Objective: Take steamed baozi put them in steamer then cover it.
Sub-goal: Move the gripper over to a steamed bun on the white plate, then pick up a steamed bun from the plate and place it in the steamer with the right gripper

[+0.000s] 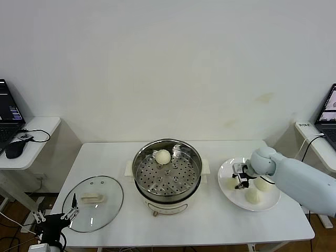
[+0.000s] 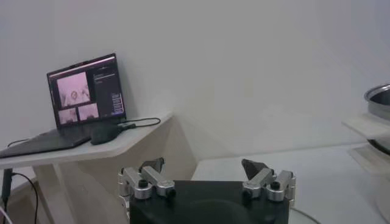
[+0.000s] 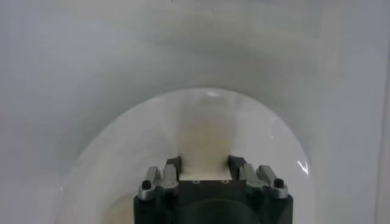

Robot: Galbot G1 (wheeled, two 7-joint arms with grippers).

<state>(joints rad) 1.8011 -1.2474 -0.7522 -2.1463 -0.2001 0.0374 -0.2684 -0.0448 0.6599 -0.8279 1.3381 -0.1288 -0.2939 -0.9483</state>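
The steamer (image 1: 167, 176) stands mid-table with one steamed baozi (image 1: 163, 156) on its perforated tray. On the right, a white plate (image 1: 230, 195) carries three more baozi. My right gripper (image 1: 240, 178) is down on that plate, shut on a baozi (image 3: 204, 137) that fills the gap between its fingers (image 3: 172, 165); that bun shows partly at the gripper's left (image 1: 231, 183). Two others (image 1: 253, 196) (image 1: 263, 184) lie beside it. The cover (image 1: 93, 197) lies flat on the table's left. My left gripper (image 1: 71, 212) hangs open by the cover's near-left edge, holding nothing (image 2: 204, 167).
Side tables flank the white table, each with a laptop (image 1: 8, 113) (image 1: 328, 113); the left one also holds a mouse (image 1: 14, 148). The left wrist view shows that laptop (image 2: 85, 91) and the steamer's rim (image 2: 381, 97).
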